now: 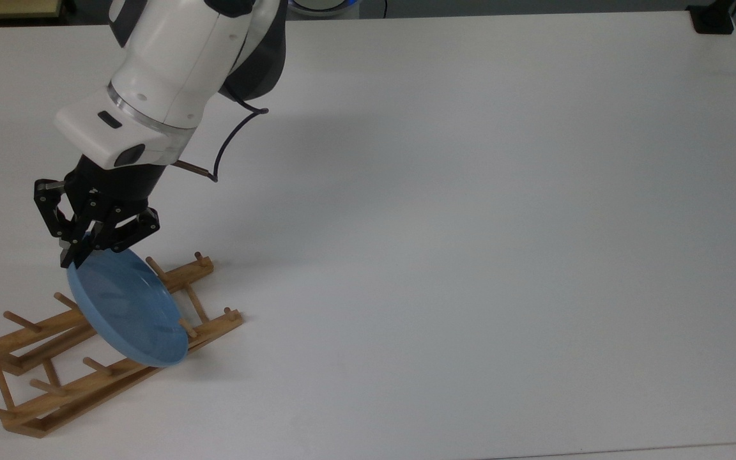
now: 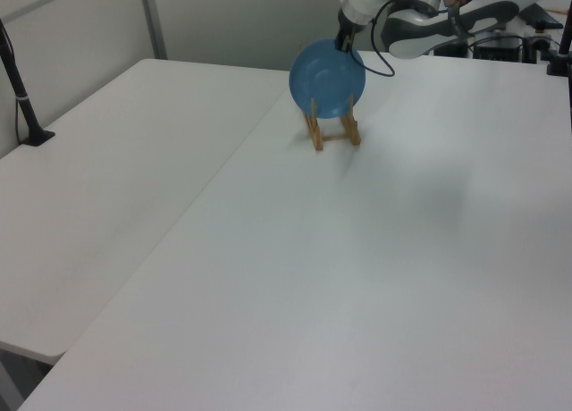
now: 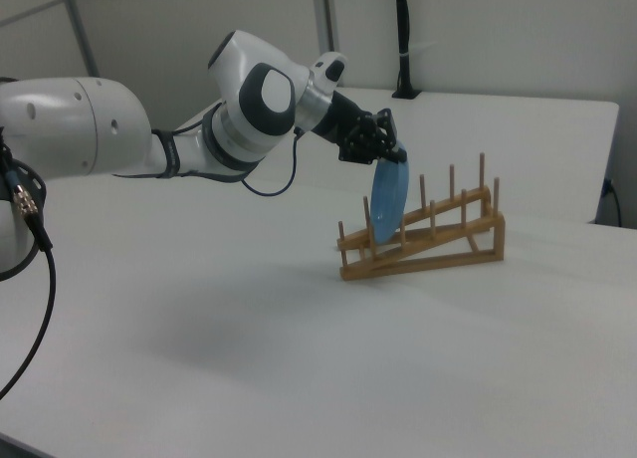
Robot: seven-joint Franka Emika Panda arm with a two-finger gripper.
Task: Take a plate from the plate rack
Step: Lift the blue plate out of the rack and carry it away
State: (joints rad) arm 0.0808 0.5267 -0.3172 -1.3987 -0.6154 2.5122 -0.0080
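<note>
In the top view, the plate rack (image 1: 96, 348) is lying at the lower left of the frame on the white surface (image 1: 470, 223), its two wooden rails running diagonally up toward the right with short pegs sticking out along them. The plate (image 1: 126, 308) is standing on edge across the rails near the rack's right end, tilting so that its blue face is showing to the camera, with one peg crossing in front of its lower right part. The pincer (image 1: 80, 250) is sitting at the plate's upper left rim, its black fingers closing onto that rim, while the white arm is reaching down from the top left of the frame. In the left view, the plate (image 2: 327, 79) is showing as a full blue disc at the upper middle of the frame, standing above the rack (image 2: 332, 131), and the pincer (image 2: 343, 45) is gripping it at the top edge. In the right view, the pincer (image 3: 390, 155) is coming in from the left and clamping the upper rim of the plate (image 3: 385, 205), which is appearing almost edge-on between pegs at the low end of the sloping rack (image 3: 426, 237), right of center.
</note>
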